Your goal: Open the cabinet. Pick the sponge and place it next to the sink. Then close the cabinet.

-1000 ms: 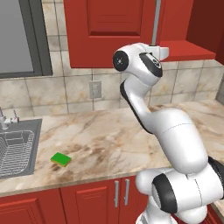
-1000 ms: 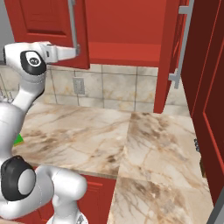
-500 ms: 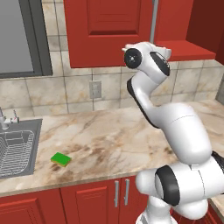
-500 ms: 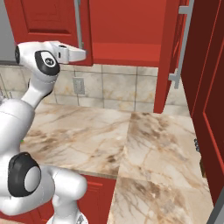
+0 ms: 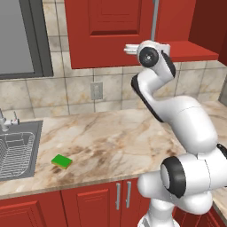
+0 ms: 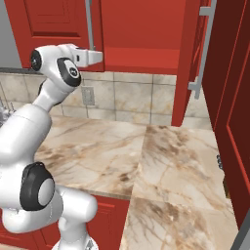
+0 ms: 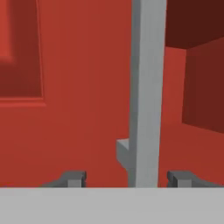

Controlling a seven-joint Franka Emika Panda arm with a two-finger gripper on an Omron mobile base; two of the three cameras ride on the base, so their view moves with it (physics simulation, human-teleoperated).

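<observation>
The red wall cabinet has its left door against the frame and its right door swung wide open. My gripper is up at the left door's lower edge, open, one fingertip on each side of the vertical silver bar handle with a gap on both sides. The hand also shows from the base. The green and yellow sponge lies flat on the marble counter, just right of the sink, far below the gripper. A small faucet stands at the sink's rim.
The open right door and its long handle jut out over the counter's right end. A wall outlet is on the tiled backsplash. Low red cabinets sit under the marble counter. A grey window is above the sink.
The hand has swung sideways toward the left door's handle. The sponge and the right door have stayed where they were, but the left door has swung further shut.
</observation>
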